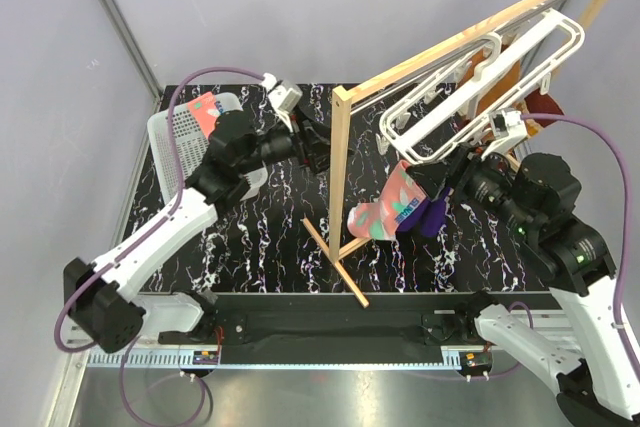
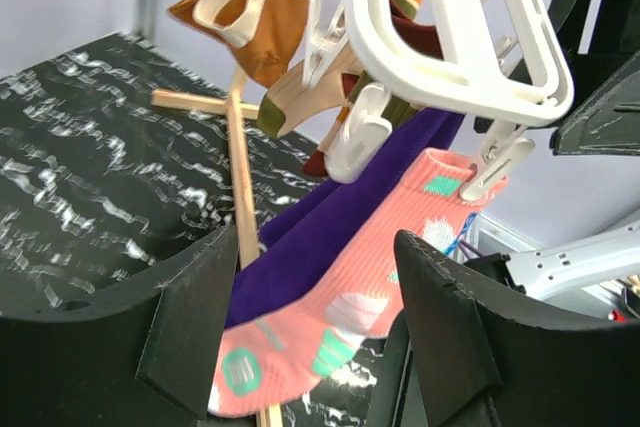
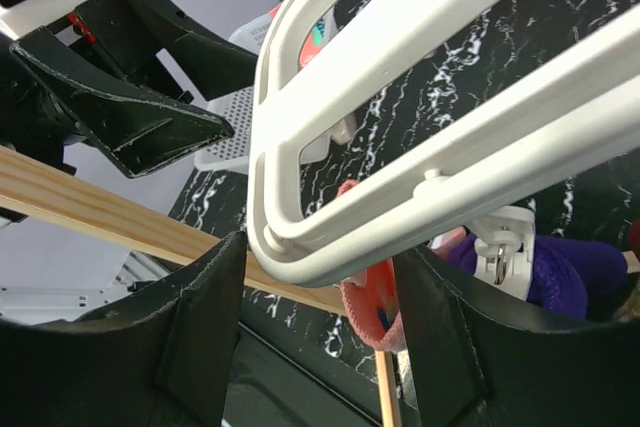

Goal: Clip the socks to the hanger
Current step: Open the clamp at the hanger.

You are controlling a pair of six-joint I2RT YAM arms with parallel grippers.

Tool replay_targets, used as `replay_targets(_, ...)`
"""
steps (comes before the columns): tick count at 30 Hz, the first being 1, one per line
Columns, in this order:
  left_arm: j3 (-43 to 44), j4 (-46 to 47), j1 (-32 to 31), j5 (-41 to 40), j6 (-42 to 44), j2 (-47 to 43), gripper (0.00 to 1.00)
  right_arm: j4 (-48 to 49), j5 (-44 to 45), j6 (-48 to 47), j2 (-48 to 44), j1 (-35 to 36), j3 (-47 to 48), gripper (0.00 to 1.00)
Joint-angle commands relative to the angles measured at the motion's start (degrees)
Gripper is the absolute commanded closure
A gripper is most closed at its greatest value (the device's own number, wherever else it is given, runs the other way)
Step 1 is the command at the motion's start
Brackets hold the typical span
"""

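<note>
Left wrist view: left gripper (image 2: 312,277), fingers apart and empty, faces a pink sock (image 2: 330,317) clipped below the hanger (image 2: 450,37) corner, purple cloth (image 2: 340,197) close behind it. Right gripper (image 3: 320,257), jaws parted, sits beneath that corner, contact unclear. Top view shows the wooden stand (image 1: 340,167) crossing beside the hanger, white basket (image 1: 158,137) well left.

Pink sock (image 2: 350,297) hangs clipped to white hanger (image 3: 480,162).

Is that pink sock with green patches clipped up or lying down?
Clipped: a white clip on the white plastic hanger pinches the cuff of the pink sock.
</note>
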Motion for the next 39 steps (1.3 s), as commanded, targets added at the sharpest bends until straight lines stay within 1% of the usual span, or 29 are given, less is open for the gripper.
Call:
replay_targets(1, 3.1, 8.0, -2.2, 3.4, 2.5, 2.9, 0.31, -3.6, 5.6, -2.0, -1.9, 0.1, 2.3, 0.34)
replay_targets(3, 3.3, 9.3, -3.7, 4.2, 2.8, 5.0, 0.31, -5.1, 7.0, -2.5, -2.8, 0.2, 2.8, 0.33)
replay_targets(7, 4.6, 7.3, -6.7, 1.4, 7.1, 7.3, 0.31, -8.5, 8.6, -3.3, -3.9, 0.1, 4.0, 0.32)
replay_targets(11, 3.7, 12.1, -9.2, 1.6, 7.9, 8.4, 0.29, -10.4, 10.4, -4.0, -4.5, 0.2, 5.9, 0.32)
replay_targets(17, 9.1, 10.0, -11.0, -0.3, 9.9, 13.4, 0.28, -11.4, 11.0, -4.0, -5.1, 0.1, 6.8, 0.31)
replay_targets(20, 11.0, 10.8, -12.2, -0.3, 10.2, 15.1, 0.27, -11.4, 11.0, -3.9, -5.1, 0.2, 6.7, 0.31)
replay_targets(22, 11.9, 11.4, -12.7, 0.4, 10.1, 15.9, 0.28, -11.1, 10.6, -3.7, -5.3, 0.1, 6.5, 0.31)
replay_targets(24, 12.7, 11.2, -13.2, 0.5, 10.0, 17.1, 0.31, -10.9, 10.4, -3.6, -5.1, 0.1, 6.4, 0.30)
replay_targets(27, 13.1, 11.1, -13.3, 1.8, 9.6, 17.9, 0.41, -10.6, 10.2, -3.6, -5.1, 0.2, 6.6, 0.30)
replay_targets(29, 12.7, 11.1, -13.3, 2.3, 9.4, 18.0, 0.44, -10.4, 10.1, -3.7, -4.9, 0.2, 6.6, 0.30)
replay_targets(32, 12.6, 10.9, -13.4, 2.5, 9.5, 17.8, 0.61, -10.5, 9.9, -3.9, -4.9, 0.1, 6.6, 0.30)
replay_targets(33, 12.7, 10.8, -13.3, 2.6, 9.5, 17.6, 0.69, -10.4, 9.7, -3.8, -4.9, 0.1, 6.6, 0.30)
replay_targets(36, 13.4, 10.1, -13.3, 3.3, 9.2, 17.5, 0.84, -10.6, 9.5, -3.7, -4.9, 0.1, 6.7, 0.30)
replay_targets(37, 13.5, 9.7, -13.4, 3.9, 9.0, 17.3, 0.94, -10.8, 9.4, -3.7, -4.9, 0.1, 6.8, 0.30)
replay_targets(39, 13.3, 9.4, -13.3, 4.2, 8.7, 16.8, 1.00, -11.3, 9.0, -3.7, -4.8, 0.1, 7.5, 0.30)
